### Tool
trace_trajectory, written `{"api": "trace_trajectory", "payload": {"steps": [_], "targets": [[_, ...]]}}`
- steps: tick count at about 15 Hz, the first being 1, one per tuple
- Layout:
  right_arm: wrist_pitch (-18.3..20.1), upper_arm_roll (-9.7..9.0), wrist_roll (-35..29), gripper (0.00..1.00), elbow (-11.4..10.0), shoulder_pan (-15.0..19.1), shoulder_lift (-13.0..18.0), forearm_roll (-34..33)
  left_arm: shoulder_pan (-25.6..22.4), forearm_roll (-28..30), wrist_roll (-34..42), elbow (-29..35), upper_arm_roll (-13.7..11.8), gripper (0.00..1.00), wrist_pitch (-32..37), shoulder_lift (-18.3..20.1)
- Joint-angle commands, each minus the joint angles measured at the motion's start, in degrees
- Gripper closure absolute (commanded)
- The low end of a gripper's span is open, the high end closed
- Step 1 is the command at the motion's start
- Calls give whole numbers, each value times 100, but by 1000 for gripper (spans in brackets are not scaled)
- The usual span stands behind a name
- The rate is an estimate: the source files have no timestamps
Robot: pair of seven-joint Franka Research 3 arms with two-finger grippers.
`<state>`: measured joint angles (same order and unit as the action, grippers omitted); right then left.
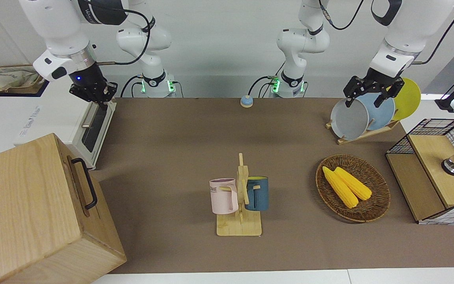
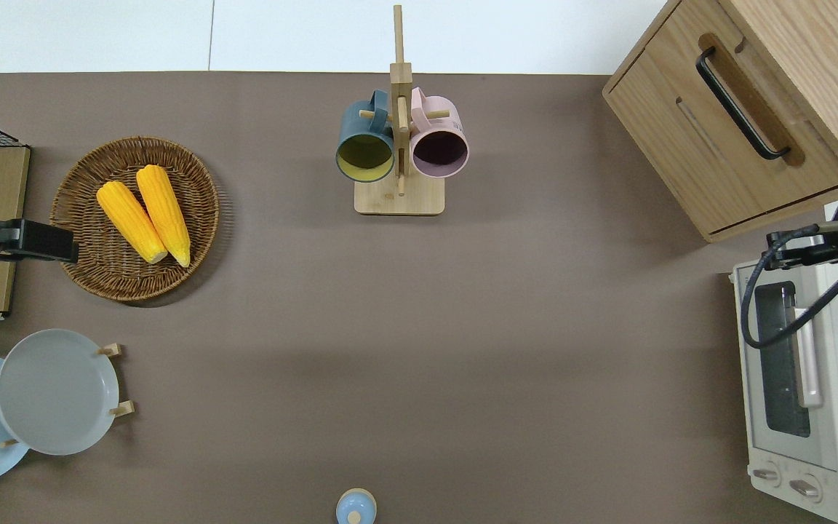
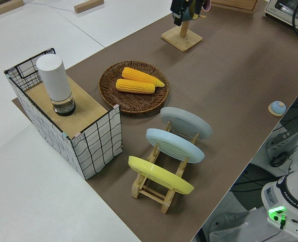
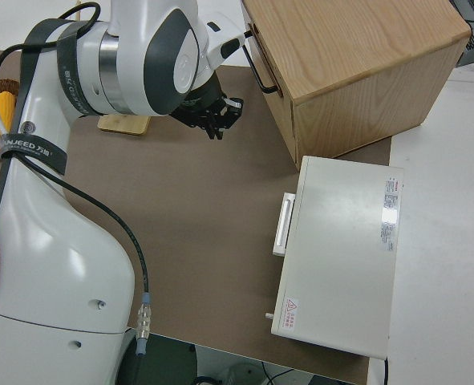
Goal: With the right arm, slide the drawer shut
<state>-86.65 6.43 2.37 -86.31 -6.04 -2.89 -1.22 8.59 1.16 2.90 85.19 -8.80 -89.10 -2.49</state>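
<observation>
Landmark: toaster oven (image 2: 804,378), at the right arm's end of the counter (image 2: 463,327).

- Right pincer (image 1: 95,94): held over the oven's corner nearest the cabinet (image 1: 26,213); finger state cannot be told. No contact with anything is seen.
- Drawer (image 2: 724,138): farther from the robots than the oven, just beside it; front panel appears flush, bar handle (image 2: 741,103) free.
- Left arm: parked.

Risks judged: a residual gap may be left unclosed; on a fresh approach, the oven or the handle could be struck.
</observation>
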Motion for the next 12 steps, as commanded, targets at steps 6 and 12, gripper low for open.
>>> {"api": "trace_trajectory", "payload": {"steps": [6, 12], "targets": [[-1, -37, 158, 11, 299, 112, -168, 34, 99, -72, 44, -117, -96, 5, -2, -76], [-10, -46, 203, 11, 334, 59, -185, 16, 99, -72, 44, -117, -96, 2, -2, -76]]}}
